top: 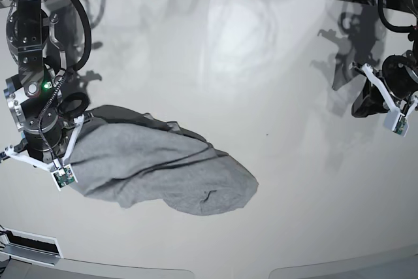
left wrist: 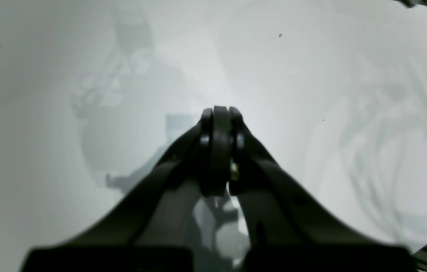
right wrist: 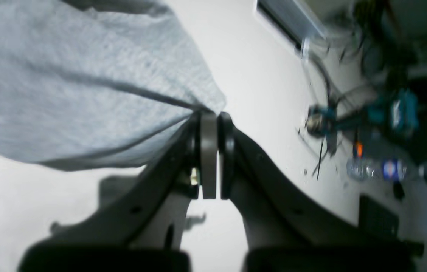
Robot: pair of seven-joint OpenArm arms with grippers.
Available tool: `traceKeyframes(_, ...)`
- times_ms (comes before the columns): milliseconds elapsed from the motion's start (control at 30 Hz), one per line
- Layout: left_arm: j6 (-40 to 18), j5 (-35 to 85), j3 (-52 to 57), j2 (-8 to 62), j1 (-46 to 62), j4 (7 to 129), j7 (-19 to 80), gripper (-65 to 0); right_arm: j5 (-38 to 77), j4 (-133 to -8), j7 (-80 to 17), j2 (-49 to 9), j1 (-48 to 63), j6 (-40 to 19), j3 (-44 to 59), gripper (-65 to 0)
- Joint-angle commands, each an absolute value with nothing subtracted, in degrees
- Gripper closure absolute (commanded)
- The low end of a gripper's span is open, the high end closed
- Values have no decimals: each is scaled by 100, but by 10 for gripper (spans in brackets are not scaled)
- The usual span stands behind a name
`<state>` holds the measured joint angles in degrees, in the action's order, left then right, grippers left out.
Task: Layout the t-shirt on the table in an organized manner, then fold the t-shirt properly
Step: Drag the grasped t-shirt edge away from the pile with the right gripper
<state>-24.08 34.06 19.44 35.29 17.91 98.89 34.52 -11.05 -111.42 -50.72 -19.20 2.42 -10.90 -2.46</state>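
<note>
Grey heather cotton, one shirt, lies bunched on my table, toward the side where my right arm works. I count one garment, one tabletop, two grippers. The shirt is a soft rumpled mound, long creases running across it, its far end rounded into a lobe with a small dark dimple. I see only plain fabric from the base view, no lettering.

My right gripper is clenched on the shirt's edge: in its wrist view the knit gathers to a point right at the black fingertips, folds fanning away from the pinch, and part of the cloth hangs clear of the surface with a shadow beneath. The weave looks fine and flecked.

My left gripper is clamped tight on nothing, its dark curved fingers pressed together over bare tabletop, well apart from the shirt. The table is glossy white, smooth, with a curved near edge, and mirrors the arms faintly. One clear plastic bottle lies beyond the table in the right wrist view, among blurred cables.
</note>
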Motion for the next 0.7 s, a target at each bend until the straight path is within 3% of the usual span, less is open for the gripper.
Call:
traceKeyframes(0, -2408, 3461, 1988, 3632, 1745, 9970, 3339, 0, -1022, -11266, -5094, -1984, 145, -1048, -215, 0)
traceKeyframes(267, -3006, 3789, 1986, 3618, 1743, 9970, 3336, 0, -163, -11266, -5218, -1984, 692, -1772, -215, 0)
traceKeyframes(433, -3107, 3979, 1981, 3621, 1737, 9970, 3295, 0, -1179, -11260, -5223, -1986, 928, -947, -213, 0)
traceKeyframes(533, -3813, 4276, 1905, 3614, 1728, 9970, 3153, 0, -1210, -11260, -5216, -1984, 939, -773, -215, 0)
traceKeyframes(567, -3955, 4272, 1831, 3616, 1726, 9970, 3074, 0, -1074, -11260, -5216, -1984, 939, -801, -215, -53)
traceKeyframes(667, -3988, 4150, 1570, 3616, 1723, 9970, 2943, -1, -987, -11260, -5212, -1984, 998, -867, -215, -322)
